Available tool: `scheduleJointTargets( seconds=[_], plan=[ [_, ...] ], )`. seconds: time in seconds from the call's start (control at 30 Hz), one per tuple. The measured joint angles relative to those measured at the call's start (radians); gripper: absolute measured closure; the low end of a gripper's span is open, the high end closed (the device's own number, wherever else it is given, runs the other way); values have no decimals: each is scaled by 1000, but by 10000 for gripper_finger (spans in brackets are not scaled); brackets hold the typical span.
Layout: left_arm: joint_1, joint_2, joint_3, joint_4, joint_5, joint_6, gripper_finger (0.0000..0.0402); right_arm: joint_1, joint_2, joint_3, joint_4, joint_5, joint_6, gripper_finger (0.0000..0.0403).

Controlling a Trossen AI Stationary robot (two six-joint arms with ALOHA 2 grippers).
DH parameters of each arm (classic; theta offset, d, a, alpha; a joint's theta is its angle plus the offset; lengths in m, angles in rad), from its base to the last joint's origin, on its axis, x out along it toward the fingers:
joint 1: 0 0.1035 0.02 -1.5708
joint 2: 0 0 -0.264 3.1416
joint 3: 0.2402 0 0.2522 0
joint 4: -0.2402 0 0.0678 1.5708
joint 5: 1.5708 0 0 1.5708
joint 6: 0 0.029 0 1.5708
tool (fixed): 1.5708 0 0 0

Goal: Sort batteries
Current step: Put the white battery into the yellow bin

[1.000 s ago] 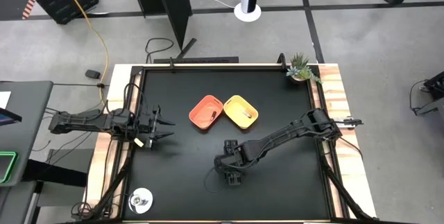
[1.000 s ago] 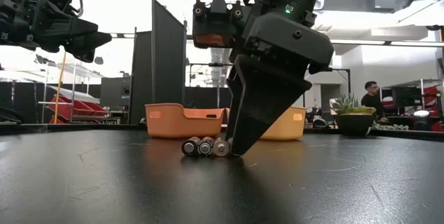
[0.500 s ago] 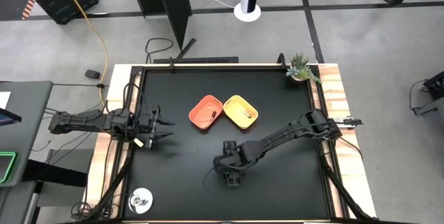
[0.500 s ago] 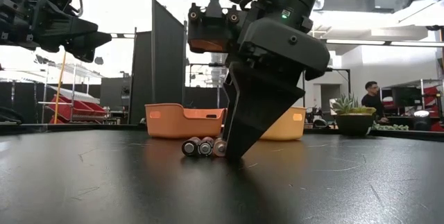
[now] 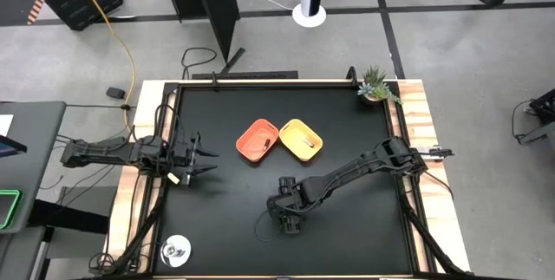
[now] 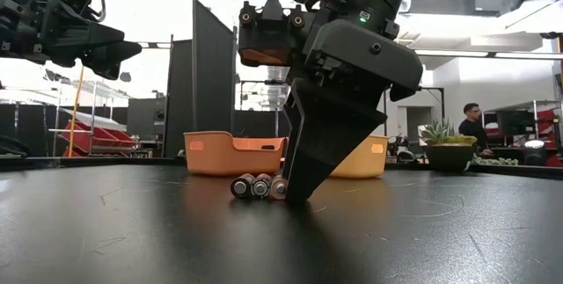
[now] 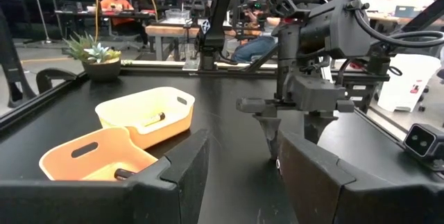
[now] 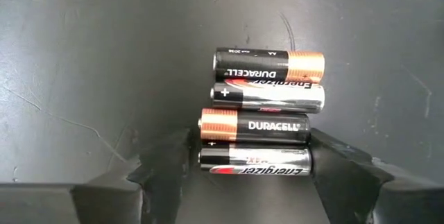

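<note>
Several batteries point(image 8: 267, 96) lie side by side on the black table, dark and silvery with copper ends; three show end-on in the low view point(image 6: 255, 185). My right gripper point(image 8: 253, 156) points down over them, open, with its tips at the table point(image 6: 295, 192). One finger stands at each end of the nearest silvery battery point(image 8: 253, 161) and of the dark one beside it point(image 8: 253, 125). My left gripper point(image 5: 204, 157) waits open and empty above the table's left side. The orange tray point(image 5: 257, 140) and yellow tray point(image 5: 301, 139) each hold a battery. My right gripper has its fingers point(image 8: 170, 165) close against the two flat ends of the nearest battery, along its length, coming from above. I cannot tell whether they touch it. The battery lies flat on the table.
A small potted plant point(image 5: 375, 85) stands at the far right corner. A round silvery object point(image 5: 177, 249) lies at the near left corner. The two trays sit side by side at the middle far part of the table. People sit in the room beyond the table.
My right gripper has shifted a little toward the table's left, so it now covers part of the nearest battery in the low view. Its tips stay down at the table. The batteries have not moved.
</note>
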Motion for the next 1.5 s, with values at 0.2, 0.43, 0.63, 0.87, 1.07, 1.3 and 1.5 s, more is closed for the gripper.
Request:
scheduleJointTargets(
  seconds=[0.2, 0.43, 0.63, 0.87, 1.07, 1.3, 1.5],
  plan=[
    [0, 0, 0, -1, 0, 0, 235, 0, -8, 2, -14, 0, 0, 122],
    [0, 0, 0, -1, 0, 0, 235, -5, -8, 38, -82, -4, -6, 123],
    [0, 0, 0, -2, 0, 0, 235, -8, -8, 55, -135, -4, -9, 123],
    [0, 0, 0, -2, 0, 0, 235, -8, -8, 58, -140, -3, -22, 123],
    [0, 0, 0, -2, 0, 0, 235, -13, -10, 61, -229, -2, -24, 145],
    [0, 0, 0, -2, 0, 0, 235, -13, -12, 61, -290, -8, -24, 154],
    [0, 0, 0, -2, 0, 0, 235, -14, -13, 61, -342, -14, -25, 144]
  ],
)
